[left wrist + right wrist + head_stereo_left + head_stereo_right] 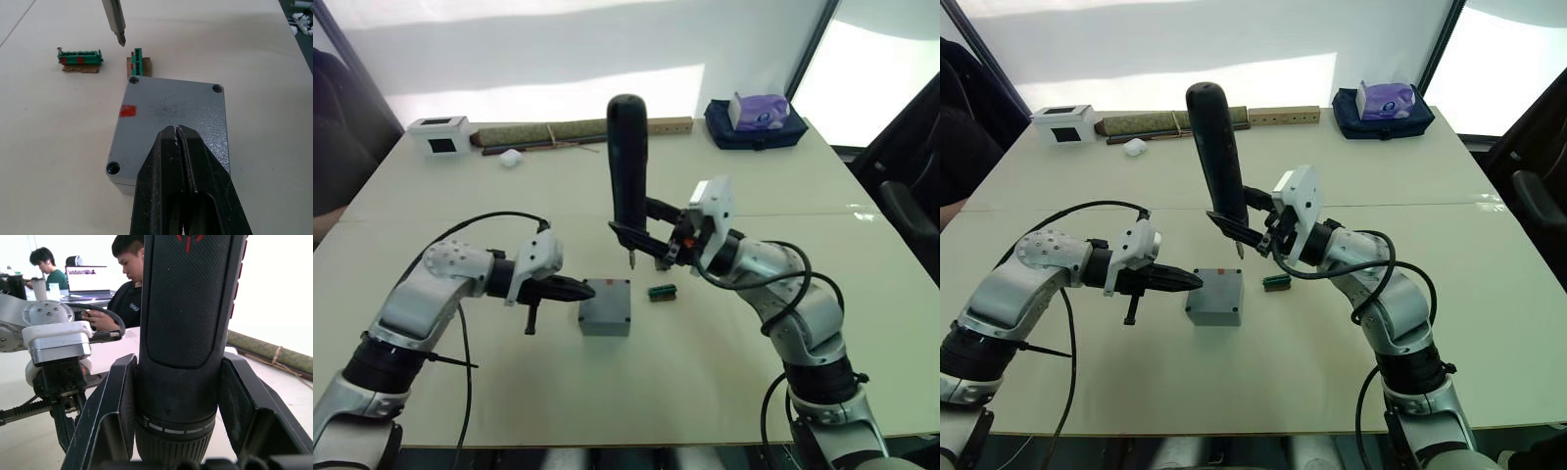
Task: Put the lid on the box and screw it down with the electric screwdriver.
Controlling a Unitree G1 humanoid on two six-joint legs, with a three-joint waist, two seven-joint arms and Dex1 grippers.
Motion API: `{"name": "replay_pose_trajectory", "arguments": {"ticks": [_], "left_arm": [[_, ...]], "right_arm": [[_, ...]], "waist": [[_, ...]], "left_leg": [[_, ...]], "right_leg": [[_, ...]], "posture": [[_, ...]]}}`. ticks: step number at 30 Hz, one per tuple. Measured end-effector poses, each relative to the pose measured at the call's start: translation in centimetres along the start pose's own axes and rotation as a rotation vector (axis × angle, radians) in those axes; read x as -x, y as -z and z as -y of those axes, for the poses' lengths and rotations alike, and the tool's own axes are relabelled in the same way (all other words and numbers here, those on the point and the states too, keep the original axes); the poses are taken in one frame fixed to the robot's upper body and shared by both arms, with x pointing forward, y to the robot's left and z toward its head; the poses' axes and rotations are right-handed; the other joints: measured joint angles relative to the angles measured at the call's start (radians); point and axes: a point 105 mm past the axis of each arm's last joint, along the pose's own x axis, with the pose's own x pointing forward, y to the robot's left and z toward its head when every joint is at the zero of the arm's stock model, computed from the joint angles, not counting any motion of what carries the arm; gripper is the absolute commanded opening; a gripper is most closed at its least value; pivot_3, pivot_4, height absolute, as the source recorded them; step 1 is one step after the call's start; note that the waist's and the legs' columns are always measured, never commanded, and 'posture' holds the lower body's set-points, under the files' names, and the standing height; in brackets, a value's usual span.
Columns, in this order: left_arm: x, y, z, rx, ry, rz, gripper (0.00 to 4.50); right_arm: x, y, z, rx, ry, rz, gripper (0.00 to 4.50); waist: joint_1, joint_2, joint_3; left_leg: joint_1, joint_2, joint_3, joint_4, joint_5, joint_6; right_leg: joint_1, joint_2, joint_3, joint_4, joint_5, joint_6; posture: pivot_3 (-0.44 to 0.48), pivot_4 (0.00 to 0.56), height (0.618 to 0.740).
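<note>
The grey box [603, 322] stands mid-table with the lid [171, 105] sitting flat on top, a red mark near one edge and screw holes at its corners. My left gripper [176, 130] is shut, with its tips over the lid's left edge. My right gripper [641, 236] is shut on the electric screwdriver [627, 166]. It holds the tool upright, just behind the box. The metal bit [115, 20] hangs a little above the table, beyond the lid's far corner.
Two small green connector pieces [79, 56] lie right of the box. A white box with a dark window [440, 134], a long roll [578, 132] and a tissue pack on a blue bag [759, 113] line the far edge. Two people sit at a laptop [90, 279] beyond the table.
</note>
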Motion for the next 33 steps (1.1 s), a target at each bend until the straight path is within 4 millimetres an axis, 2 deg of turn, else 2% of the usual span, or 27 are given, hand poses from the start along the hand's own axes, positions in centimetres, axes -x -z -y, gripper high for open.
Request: {"name": "replay_pose_trajectory", "arguments": {"ticks": [2,7,11,16,33], "left_arm": [[-0.4,0.8,0.2,0.017,0.003,-0.01,0.0],[-0.9,0.8,-0.1,-0.01,-0.008,0.006,0.0],[-1.3,0.8,-0.3,-0.009,-0.017,0.019,0.0],[-1.3,0.8,-0.3,-0.017,-0.023,0.017,0.0],[-1.2,0.9,-0.4,-0.015,-0.027,0.014,0.0]], "right_arm": [[0.0,0.1,-0.2,-0.002,-0.004,0.006,1.76],[-0.1,0.2,-0.3,-0.009,0.005,0.014,1.76],[0.2,1.1,-0.4,-0.029,0.029,0.002,1.76],[0.3,1.9,-0.4,-0.033,0.042,-0.006,1.76],[0.2,2.9,-0.5,-0.023,0.042,-0.016,1.76]], "waist": [[0.0,0.0,0.0],[0.001,0.0,0.0],[0.001,0.0,0.0],[0.001,0.0,0.0],[0.0,0.0,0.0]], "left_leg": [[0.0,0.0,0.0,0.0,0.0,0.0],[0.001,0.0,0.0,0.0,0.0,0.0],[0.001,0.0,0.0,0.0,0.0,0.0],[0.002,0.0,0.0,0.0,0.0,0.0],[0.003,0.0,0.0,0.0,0.0,0.0]], "right_leg": [[0.0,0.0,0.0,0.0,0.0,0.0],[0.001,0.0,0.0,0.0,0.0,0.0],[0.001,0.0,0.0,0.0,0.0,0.0],[0.001,0.0,0.0,0.001,0.0,0.0],[0.002,0.0,0.0,0.002,0.0,0.0]], "posture": [[0.0,0.15,0.74],[0.0,0.15,0.74],[0.0,0.15,0.74],[0.0,0.15,0.74],[0.0,0.15,0.74]]}}
